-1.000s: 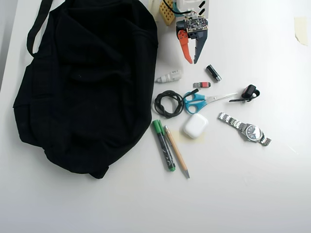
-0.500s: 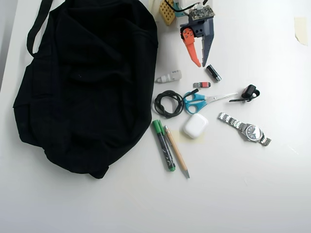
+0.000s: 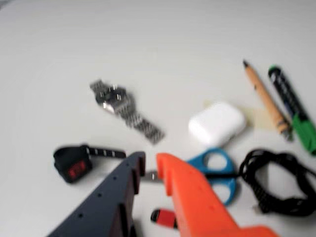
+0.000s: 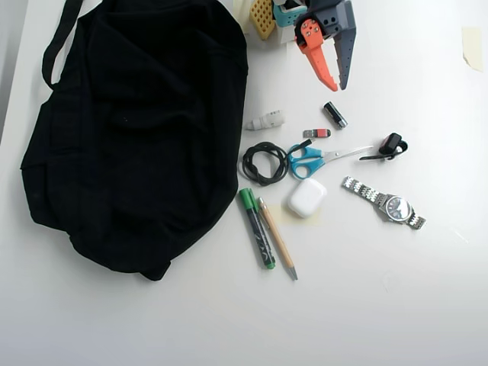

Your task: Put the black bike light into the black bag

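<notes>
The black bike light lies on the white table right of the scissors, its thin strap tail pointing left. The wrist view shows this bike light at lower left, with a red mark on its face. The black bag is spread wrinkled over the left half of the overhead view, strap at top left. My gripper hangs at the top centre, well above and left of the light. Its orange and dark fingers stand a narrow gap apart around nothing. That gripper fills the bottom of the wrist view.
Between bag and light lie a black cylinder, a small red stick, blue scissors, a coiled cable and a white dropper bottle. Lower down are a white earbud case, a steel watch, a green marker and a pencil.
In the overhead view the gripper has swung to the right and up toward the top edge, away from the small items. Nothing on the table has moved.
</notes>
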